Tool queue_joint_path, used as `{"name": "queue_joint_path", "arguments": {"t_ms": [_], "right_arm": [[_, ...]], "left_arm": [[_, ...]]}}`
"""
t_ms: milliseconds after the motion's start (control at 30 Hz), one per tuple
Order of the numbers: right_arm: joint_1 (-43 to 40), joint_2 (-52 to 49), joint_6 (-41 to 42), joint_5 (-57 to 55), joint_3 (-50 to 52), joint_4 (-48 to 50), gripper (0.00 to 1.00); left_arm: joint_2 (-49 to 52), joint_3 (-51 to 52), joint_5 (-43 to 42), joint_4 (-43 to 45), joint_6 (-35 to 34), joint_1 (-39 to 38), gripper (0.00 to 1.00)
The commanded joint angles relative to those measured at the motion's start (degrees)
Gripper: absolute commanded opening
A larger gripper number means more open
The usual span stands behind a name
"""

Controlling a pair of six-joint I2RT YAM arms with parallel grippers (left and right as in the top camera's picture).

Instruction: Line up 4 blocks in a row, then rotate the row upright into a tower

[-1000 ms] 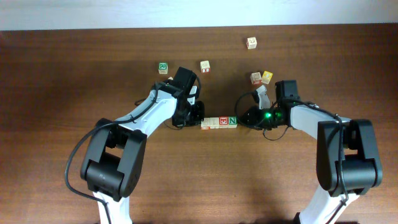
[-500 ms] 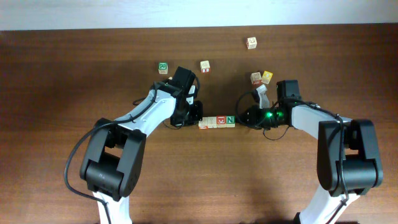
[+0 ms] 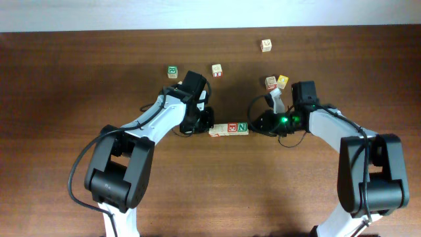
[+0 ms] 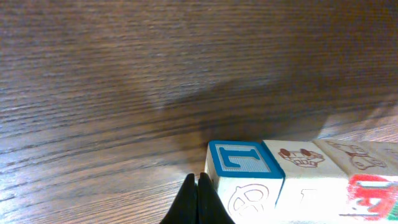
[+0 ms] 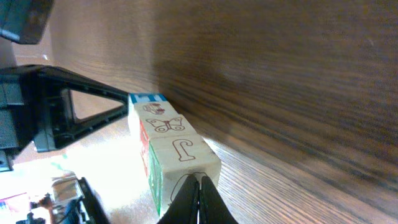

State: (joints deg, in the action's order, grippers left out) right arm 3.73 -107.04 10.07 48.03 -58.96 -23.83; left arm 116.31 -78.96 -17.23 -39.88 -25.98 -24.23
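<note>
Where your left gripper (image 4: 196, 200) meets the row, its jaws are pressed fully together and hold nothing, tips at the corner of the blue-bordered end block (image 4: 244, 163). Your right gripper (image 5: 199, 198) is likewise closed and empty, touching the opposite end block (image 5: 185, 155), which has green on top and a line-drawn "J" on its side. Between them the blocks (image 3: 229, 128) sit face to face in one slightly slanted row near the middle of the table (image 3: 66, 164): pale wood, a red letter, a green "N". Farther back lie a green-bordered cube (image 3: 172, 71), a red-marked cube (image 3: 217, 70) and a yellow-faced cube (image 3: 283, 81).
</note>
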Motion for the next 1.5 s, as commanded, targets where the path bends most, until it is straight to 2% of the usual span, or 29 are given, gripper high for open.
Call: {"name": "queue_joint_path", "arguments": {"t_ms": [0,433,1467], "right_arm": [[4.1,1.8,-0.6,-1.4,-3.0,-0.5,0.04],[12.0,1.8,2.1,-8.0,-8.8,-3.9,0.04],[17.4,1.8,2.5,-8.0,-12.4,-7.3,0.04]], "left_arm": [[0.5,0.3,-2.4,0.3,0.8,-0.4,0.0],[0.5,0.3,-2.4,0.2,0.8,-0.4,0.0],[0.5,0.3,-2.4,0.2,0.8,-0.4,0.0]]}}
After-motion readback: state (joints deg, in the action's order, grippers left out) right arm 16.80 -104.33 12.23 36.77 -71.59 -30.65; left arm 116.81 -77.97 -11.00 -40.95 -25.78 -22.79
